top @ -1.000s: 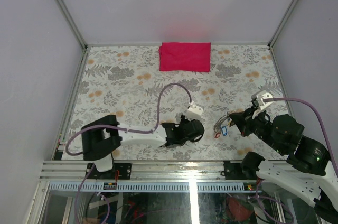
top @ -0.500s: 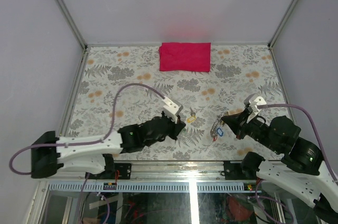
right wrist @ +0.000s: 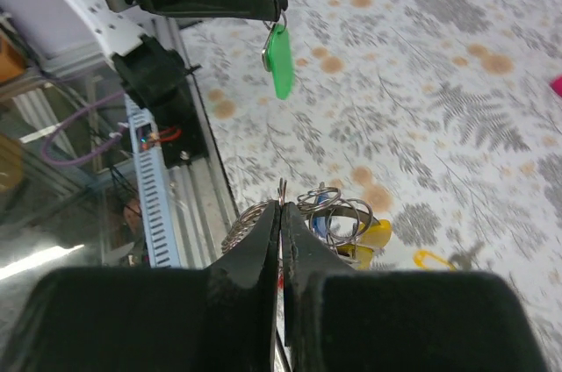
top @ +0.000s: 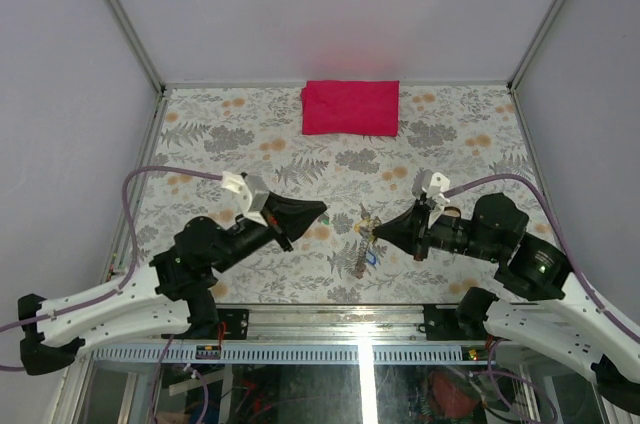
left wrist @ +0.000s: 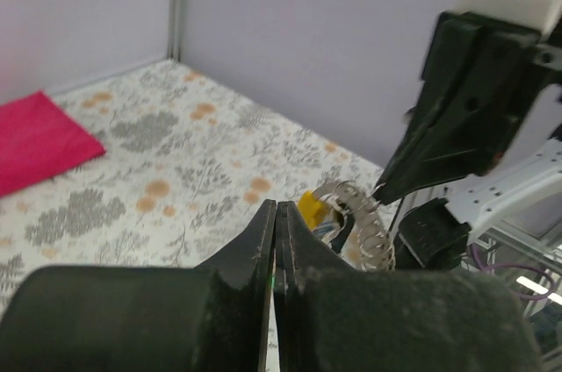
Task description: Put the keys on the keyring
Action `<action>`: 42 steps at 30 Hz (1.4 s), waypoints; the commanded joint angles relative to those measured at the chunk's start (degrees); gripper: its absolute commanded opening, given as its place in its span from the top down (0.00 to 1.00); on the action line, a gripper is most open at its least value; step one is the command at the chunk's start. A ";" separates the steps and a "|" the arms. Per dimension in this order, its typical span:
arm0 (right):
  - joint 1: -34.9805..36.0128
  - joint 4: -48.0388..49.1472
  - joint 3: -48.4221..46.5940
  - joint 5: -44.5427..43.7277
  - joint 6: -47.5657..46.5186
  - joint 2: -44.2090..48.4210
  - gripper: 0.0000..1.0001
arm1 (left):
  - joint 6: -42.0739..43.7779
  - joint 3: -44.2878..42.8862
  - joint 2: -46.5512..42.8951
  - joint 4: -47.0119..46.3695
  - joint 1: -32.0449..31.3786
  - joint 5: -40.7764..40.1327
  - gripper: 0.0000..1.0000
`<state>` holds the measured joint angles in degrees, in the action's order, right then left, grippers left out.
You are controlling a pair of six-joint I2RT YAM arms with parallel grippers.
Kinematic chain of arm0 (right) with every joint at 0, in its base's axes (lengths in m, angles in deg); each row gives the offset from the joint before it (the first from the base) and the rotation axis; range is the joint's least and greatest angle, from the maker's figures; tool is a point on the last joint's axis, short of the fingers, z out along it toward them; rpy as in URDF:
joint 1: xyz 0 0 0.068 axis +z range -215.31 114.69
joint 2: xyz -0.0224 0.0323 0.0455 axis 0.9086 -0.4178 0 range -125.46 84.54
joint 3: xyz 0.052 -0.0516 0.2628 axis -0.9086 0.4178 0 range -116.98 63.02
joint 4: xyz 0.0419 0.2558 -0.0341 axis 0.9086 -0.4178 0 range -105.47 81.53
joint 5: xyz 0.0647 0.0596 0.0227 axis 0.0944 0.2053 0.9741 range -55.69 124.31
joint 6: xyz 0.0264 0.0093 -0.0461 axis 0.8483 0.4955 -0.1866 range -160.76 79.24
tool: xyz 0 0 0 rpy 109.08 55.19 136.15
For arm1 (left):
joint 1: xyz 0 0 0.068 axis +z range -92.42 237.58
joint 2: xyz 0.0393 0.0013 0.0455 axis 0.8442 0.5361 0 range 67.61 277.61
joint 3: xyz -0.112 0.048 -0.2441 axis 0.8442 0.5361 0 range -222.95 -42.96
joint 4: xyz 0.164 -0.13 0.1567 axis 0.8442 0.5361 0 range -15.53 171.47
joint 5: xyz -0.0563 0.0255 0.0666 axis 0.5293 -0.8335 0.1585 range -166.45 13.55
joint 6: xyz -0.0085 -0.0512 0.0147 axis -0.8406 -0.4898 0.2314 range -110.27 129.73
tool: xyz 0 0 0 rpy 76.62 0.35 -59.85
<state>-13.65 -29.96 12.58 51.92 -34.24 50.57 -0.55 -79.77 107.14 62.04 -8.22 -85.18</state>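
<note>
Slippage is judged the chief risk: the green-tagged key (right wrist: 279, 65) is pinched only by its small top loop at the very tips of the left gripper (right wrist: 275, 10), whose jaws are pressed together on it, so a slight twist could let it swing out or drop to the table (top: 230, 134); misalignment is the second risk, since the key hangs freely and its loop is thin, while the keyring (right wrist: 337, 206) is itself dangling with a yellow tag (right wrist: 376, 235) and a coiled wire (left wrist: 373, 236) from the right gripper (right wrist: 281, 189), which is closed tight on the bunch; a sway of either side could make the loop miss the ring's split, which cannot be made out here; a clash of the two sets of fingertips is also possible once the gap is closed. A yellow-headed key (right wrist: 430, 258) is seen lying on the table below. Both arms are stretched forward and inward over the near half of the table, wrists roughly level, tips pointed at each other with a clear gap between; the red cloth (top: 350, 107) lies well apart at the far edge.
</note>
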 commanded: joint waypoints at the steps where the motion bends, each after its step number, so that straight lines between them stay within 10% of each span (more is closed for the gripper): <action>1: 0.09 15.84 -0.83 9.54 1.36 -1.52 1.00 | 4.72 0.52 -4.05 -6.48 0.54 6.06 1.00; 22: 0.06 53.83 4.37 22.73 20.65 -11.87 1.00 | 6.94 -1.62 -7.20 -13.22 0.86 22.97 1.00; 42: 0.11 57.54 4.57 27.95 23.53 -12.96 1.00 | 4.57 -4.06 -3.03 -18.08 0.87 27.98 1.00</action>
<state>-13.65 22.28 17.98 79.07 -11.55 37.50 4.41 -81.78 103.68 47.92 -7.61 -58.58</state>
